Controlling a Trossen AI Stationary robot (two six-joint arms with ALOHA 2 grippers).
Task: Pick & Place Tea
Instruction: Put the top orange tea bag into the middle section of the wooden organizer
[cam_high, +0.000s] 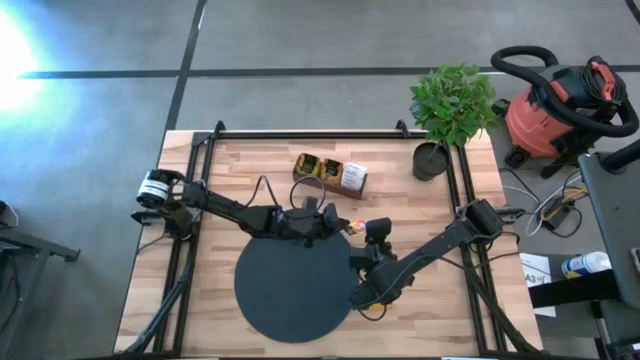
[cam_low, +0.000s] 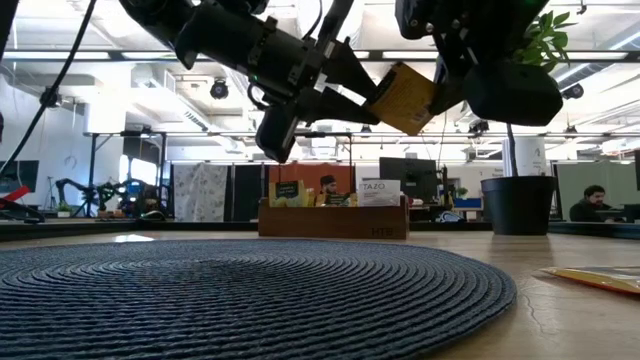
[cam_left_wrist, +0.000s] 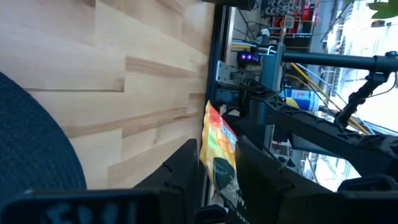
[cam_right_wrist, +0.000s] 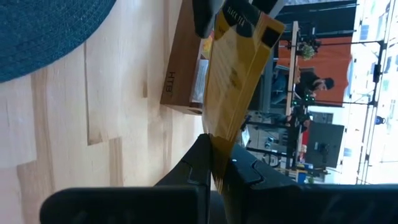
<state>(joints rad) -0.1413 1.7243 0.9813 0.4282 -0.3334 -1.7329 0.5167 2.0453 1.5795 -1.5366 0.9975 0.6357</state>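
Left gripper (cam_high: 335, 222) is held above the far edge of the round, dark, woven-textured mat (cam_high: 290, 292); its jaws are seen loosely apart around one edge of a flat yellow paper tea sachet (cam_low: 405, 97). The sachet's other edge is pinched between the closed jaws of the right gripper (cam_right_wrist: 213, 163), raised over the mat's right side. Far behind, a rectangular brown wooden tray (cam_high: 330, 173) holding more sachets is seen. Tabletop (cam_high: 420, 320) is light plank wood.
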